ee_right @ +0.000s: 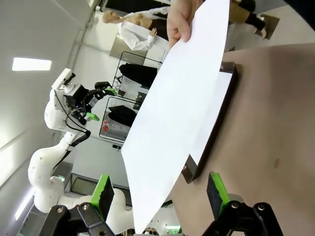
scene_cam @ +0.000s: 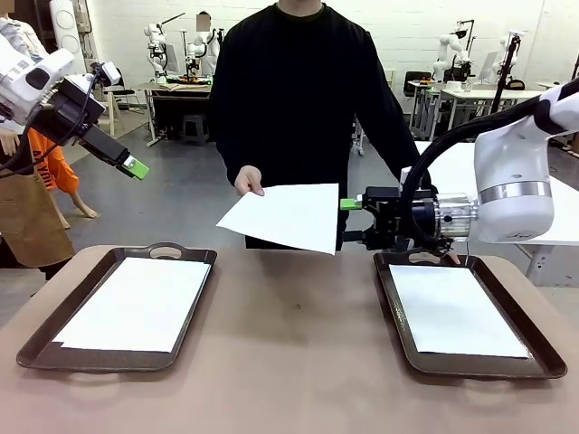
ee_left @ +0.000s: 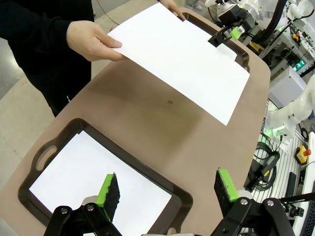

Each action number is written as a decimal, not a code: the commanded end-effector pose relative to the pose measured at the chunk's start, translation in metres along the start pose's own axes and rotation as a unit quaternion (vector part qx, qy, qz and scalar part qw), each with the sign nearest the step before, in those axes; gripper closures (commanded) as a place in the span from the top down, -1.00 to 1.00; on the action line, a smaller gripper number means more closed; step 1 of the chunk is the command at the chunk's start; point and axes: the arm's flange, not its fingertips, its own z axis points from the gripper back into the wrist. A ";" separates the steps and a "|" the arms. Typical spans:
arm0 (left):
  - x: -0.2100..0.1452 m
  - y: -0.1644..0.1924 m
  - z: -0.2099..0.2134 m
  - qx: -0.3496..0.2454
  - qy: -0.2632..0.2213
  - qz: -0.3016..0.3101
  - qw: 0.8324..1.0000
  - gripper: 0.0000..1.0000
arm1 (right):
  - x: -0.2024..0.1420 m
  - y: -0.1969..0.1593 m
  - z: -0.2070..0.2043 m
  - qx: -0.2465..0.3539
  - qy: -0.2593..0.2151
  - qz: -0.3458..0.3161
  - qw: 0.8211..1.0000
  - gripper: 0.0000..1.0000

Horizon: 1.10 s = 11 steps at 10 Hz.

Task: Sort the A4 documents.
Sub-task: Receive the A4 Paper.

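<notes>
handover | person's hand [scene_cam: 248, 180] offers A4 sheet [scene_cam: 285, 217] above tabletop's far edge, tilted toward right gripper [scene_cam: 355, 220], fingers wide open, empty, at sheet's edge | left gripper [scene_cam: 134, 167] raised clear, open, empty | sorted sheets flat in left tray [scene_cam: 41, 339], right tray [scene_cam: 538, 346]

Apart from partly legible lettering on the orange trousers in the front view, no text, label, brand, number or sign can be read in any view. The A4 documents [scene_cam: 286, 215] are seen to be blank, no print is borne by the dark brown trays [scene_cam: 36, 336], and nothing legible is carried by the counter [scene_cam: 298, 362] or the distant background equipment.
</notes>
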 end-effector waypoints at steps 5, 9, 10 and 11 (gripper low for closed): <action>0.000 0.000 0.000 -0.001 0.000 0.000 1.000 1.00 | 0.017 -0.016 -0.030 0.023 -0.053 -0.046 0.997 1.00; 0.000 0.000 0.000 -0.001 0.000 0.000 1.000 1.00 | 0.023 -0.023 -0.039 0.023 -0.046 -0.084 0.995 1.00; 0.000 0.000 0.000 -0.001 0.000 0.000 1.000 1.00 | 0.022 -0.022 -0.042 0.032 -0.030 -0.092 0.995 1.00; 0.000 0.000 0.000 -0.001 0.000 0.000 1.000 1.00 | 0.023 -0.021 -0.043 0.037 -0.019 -0.099 0.994 1.00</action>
